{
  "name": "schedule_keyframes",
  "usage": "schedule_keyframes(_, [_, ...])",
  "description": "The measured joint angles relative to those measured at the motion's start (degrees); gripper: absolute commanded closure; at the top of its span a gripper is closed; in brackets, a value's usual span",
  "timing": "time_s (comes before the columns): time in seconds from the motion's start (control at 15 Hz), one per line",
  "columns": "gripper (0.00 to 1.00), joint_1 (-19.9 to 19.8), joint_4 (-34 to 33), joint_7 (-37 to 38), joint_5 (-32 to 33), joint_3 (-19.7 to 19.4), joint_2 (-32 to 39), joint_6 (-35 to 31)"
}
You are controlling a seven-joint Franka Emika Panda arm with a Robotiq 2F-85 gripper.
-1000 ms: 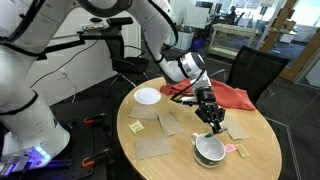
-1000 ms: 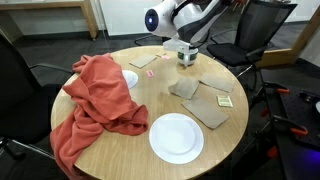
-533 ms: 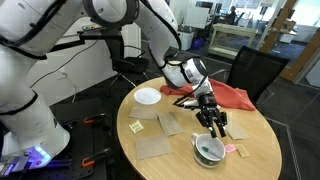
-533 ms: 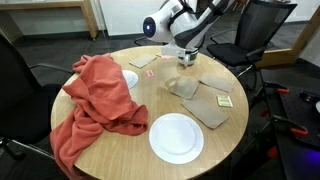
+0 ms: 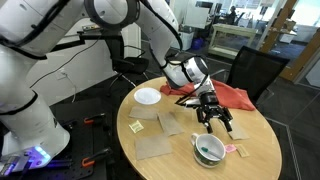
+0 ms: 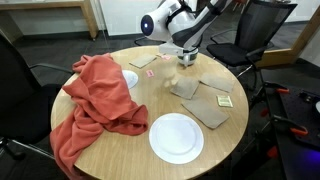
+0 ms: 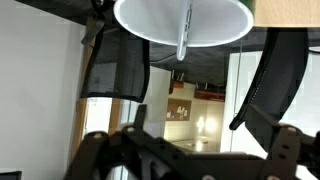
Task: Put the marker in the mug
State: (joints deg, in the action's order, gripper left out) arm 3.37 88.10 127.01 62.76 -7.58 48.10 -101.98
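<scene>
The white mug [image 5: 208, 150] stands near the table's edge, and a dark shape that may be the marker shows inside it. My gripper [image 5: 213, 120] hangs just above the mug, open, with nothing between its spread fingers. In an exterior view the gripper [image 6: 186, 56] covers most of the mug. The wrist view is upside down: the mug's pale round mouth [image 7: 150, 18] fills the top, and the thin marker [image 7: 184, 32] lies across it. One dark curved chair back [image 7: 268, 82] reaches up at the right, clear of the marker.
A red cloth [image 6: 95, 100] covers one side of the round wooden table [image 6: 120, 160]. White plates [image 6: 176, 137] [image 5: 147, 96], grey mats [image 6: 210, 105] [image 5: 155, 147] and yellow sticky notes [image 5: 135, 126] lie about. Black chairs [image 5: 255, 65] stand around the table.
The gripper has gone from shut to open and come down a little above the mug. The marker has left its fingers and now lies in the mug.
</scene>
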Motion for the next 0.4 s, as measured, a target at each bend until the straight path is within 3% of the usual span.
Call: schedule_keyframes(0.4, [0.0,-0.15,-0.13,0.0,0.0,0.16,0.0,-1.57])
